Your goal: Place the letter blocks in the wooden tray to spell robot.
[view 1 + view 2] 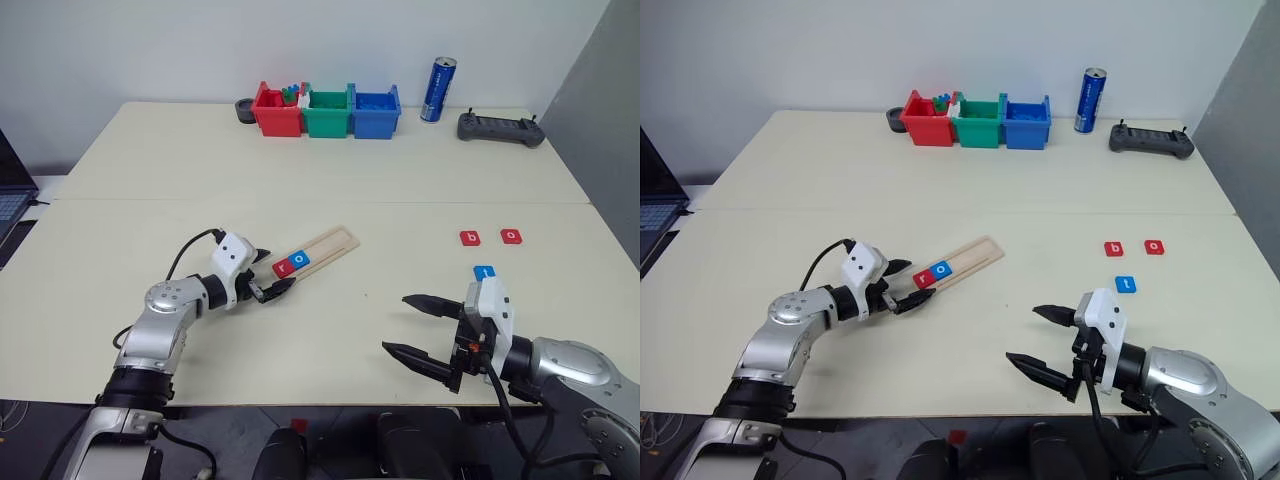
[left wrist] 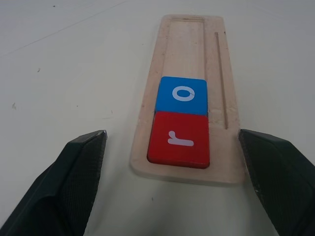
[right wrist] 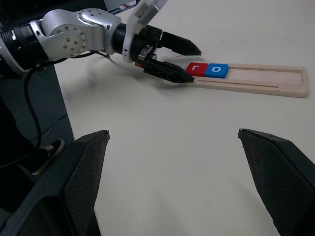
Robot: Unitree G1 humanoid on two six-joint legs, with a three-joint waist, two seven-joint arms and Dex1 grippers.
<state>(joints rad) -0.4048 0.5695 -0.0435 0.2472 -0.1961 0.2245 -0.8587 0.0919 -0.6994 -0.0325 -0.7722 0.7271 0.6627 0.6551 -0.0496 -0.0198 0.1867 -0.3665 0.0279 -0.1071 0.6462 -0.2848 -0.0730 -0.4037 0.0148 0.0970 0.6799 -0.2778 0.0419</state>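
The wooden tray (image 1: 335,241) lies slanted at the table's middle, holding a red "r" block (image 1: 283,267) at its near end and a blue "o" block (image 1: 301,260) next to it. My left gripper (image 1: 272,285) is open at that near end, its fingers (image 2: 83,162) on either side of the tray's (image 2: 187,49) end without touching the blocks. Right of the tray lie a red "b" block (image 1: 470,238), a red "o" block (image 1: 511,236) and a blue "t" block (image 1: 484,272). My right gripper (image 1: 395,323) is wide open and empty above the near table, left of the "t" block.
Red (image 1: 276,110), green (image 1: 328,112) and blue (image 1: 376,110) bins stand along the far edge, with a small dark round thing (image 1: 244,110) to their left. A blue can (image 1: 438,90) and a black controller (image 1: 500,128) sit far right. A laptop (image 1: 10,200) pokes in at the left.
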